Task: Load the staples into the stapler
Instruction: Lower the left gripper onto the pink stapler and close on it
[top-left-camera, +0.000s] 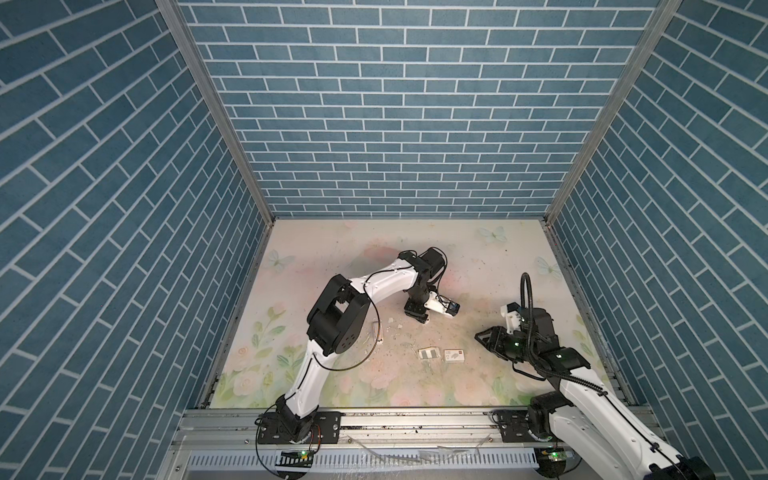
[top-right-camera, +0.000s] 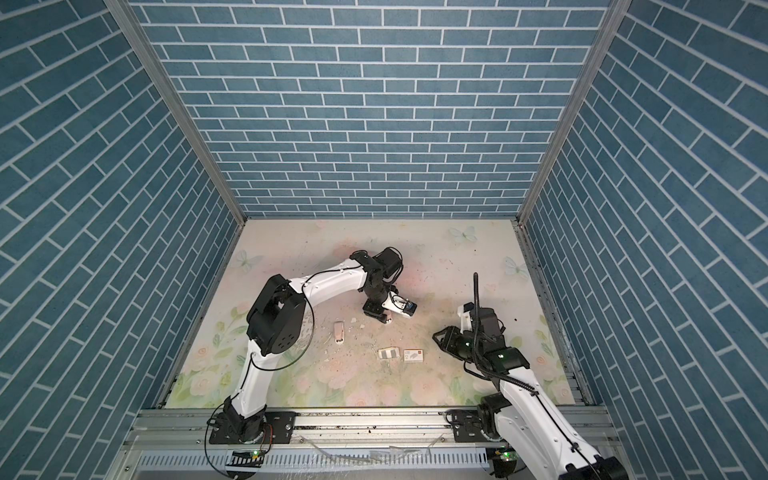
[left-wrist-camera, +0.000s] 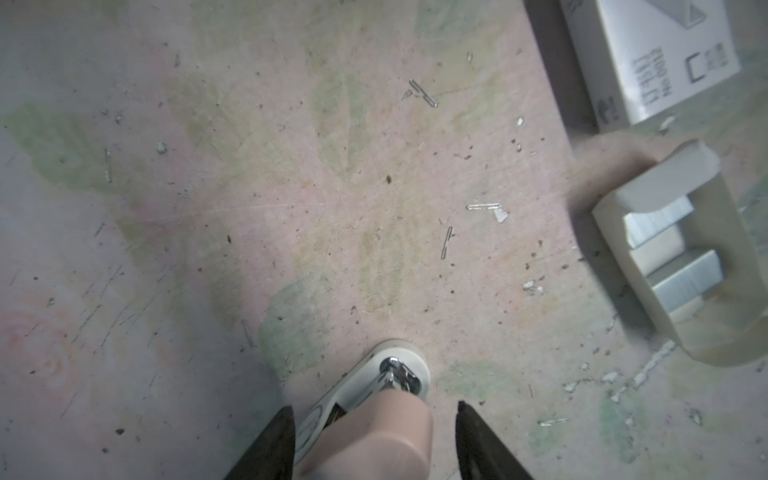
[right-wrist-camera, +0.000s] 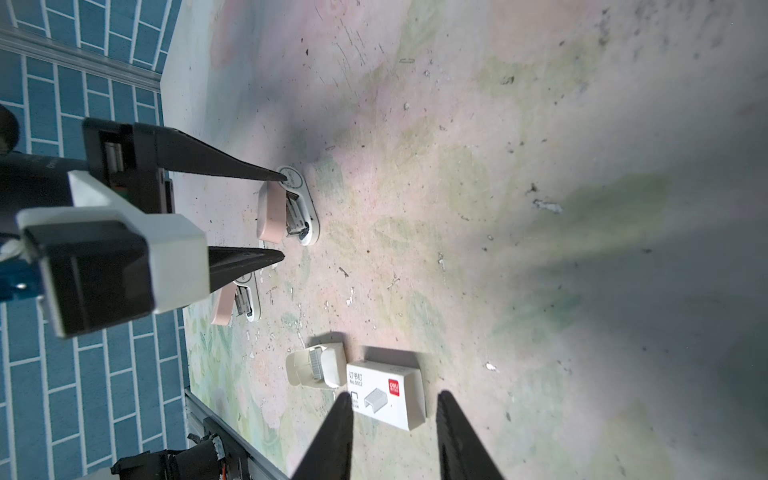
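A small stapler (left-wrist-camera: 365, 432) with a pink top and a white base lies on the floral mat, its top raised so the metal channel shows. My left gripper (left-wrist-camera: 374, 407) stands open astride this stapler (right-wrist-camera: 274, 212); one fingertip (right-wrist-camera: 282, 176) touches its end and the other fingertip stands apart. In both top views the left gripper (top-left-camera: 417, 316) (top-right-camera: 376, 313) points down at mid table. The staples (right-wrist-camera: 316, 363) (left-wrist-camera: 685, 278) are silvery strips lying in an open cardboard tray (top-left-camera: 429, 354). My right gripper (right-wrist-camera: 395, 394) (top-left-camera: 482, 336) hovers open and empty, to the right of the tray.
A closed white box with a red mark (right-wrist-camera: 399, 399) (top-left-camera: 454, 356) lies next to the tray. A second pink and white stapler (top-right-camera: 338, 331) (right-wrist-camera: 239, 301) lies left of the middle. Loose single staples (left-wrist-camera: 446, 243) and paper bits litter the mat. Blue brick walls enclose three sides.
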